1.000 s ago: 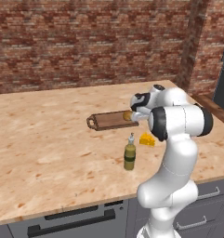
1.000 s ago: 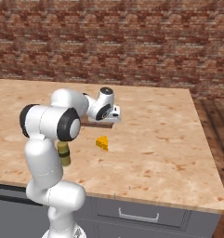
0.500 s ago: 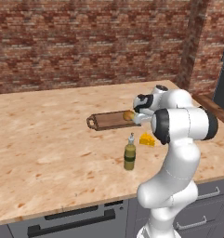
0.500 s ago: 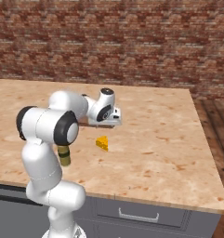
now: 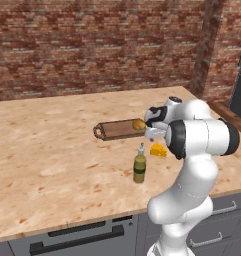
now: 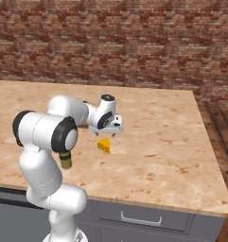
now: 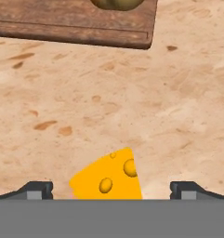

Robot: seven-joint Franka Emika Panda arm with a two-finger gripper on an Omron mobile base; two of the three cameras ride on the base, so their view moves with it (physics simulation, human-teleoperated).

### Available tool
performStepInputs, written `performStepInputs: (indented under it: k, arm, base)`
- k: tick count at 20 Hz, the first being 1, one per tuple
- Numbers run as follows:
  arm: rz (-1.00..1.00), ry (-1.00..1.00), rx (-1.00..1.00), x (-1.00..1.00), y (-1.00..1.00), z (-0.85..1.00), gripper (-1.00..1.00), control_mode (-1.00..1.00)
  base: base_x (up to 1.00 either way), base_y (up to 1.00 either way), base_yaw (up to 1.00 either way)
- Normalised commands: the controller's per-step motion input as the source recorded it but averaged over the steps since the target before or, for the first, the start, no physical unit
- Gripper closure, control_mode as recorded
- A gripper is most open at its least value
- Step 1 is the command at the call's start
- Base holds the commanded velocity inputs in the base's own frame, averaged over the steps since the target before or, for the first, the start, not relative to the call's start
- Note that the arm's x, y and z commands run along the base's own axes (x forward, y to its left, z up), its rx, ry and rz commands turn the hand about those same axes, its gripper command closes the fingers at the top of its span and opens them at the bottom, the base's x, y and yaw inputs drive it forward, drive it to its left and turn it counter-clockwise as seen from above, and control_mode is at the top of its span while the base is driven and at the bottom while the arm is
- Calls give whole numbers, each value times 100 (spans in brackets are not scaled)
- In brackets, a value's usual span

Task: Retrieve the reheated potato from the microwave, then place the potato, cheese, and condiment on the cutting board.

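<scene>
The tan potato (image 5: 138,124) (image 7: 115,3) rests on the right end of the dark brown cutting board (image 5: 117,130) (image 7: 71,23). My gripper (image 5: 153,133) (image 6: 114,133) (image 7: 111,188) hovers open just above the counter, right over the yellow cheese (image 5: 159,150) (image 6: 104,146) (image 7: 109,179). In the hand view the wedge lies between my two fingertips (image 7: 36,189), which stand wide apart and do not touch it. The olive-green condiment (image 5: 139,164) bottle stands upright in front of the board. In the right base view its lower part (image 6: 65,159) shows behind my arm. The microwave is out of view.
A pale wood countertop (image 5: 52,150) runs to a brick wall (image 5: 92,45) at the back. Grey drawers (image 5: 82,237) sit below the front edge. A dark appliance edge (image 5: 240,80) shows at the far right.
The hand has drawn back from over the board towards the cheese and a little lower. The potato stays on the board; cheese and bottle have not moved.
</scene>
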Motion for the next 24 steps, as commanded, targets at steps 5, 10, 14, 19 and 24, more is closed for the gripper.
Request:
performStepInputs:
  k: [5,10,14,19,24]
  arm:
    - [-3,4,-3,-10,0,-15,-100,-100]
    - [-6,6,-5,0,0,-14,-100,-100]
    - [-6,7,-6,7,0,-20,-100,-100]
    - [-6,8,-4,16,0,-13,-100,-100]
    - [-4,8,0,3,0,-9,-100,-100]
  base:
    - [0,0,0]
    - [0,0,0]
    - [0,0,0]
    - [0,0,0]
    - [0,0,0]
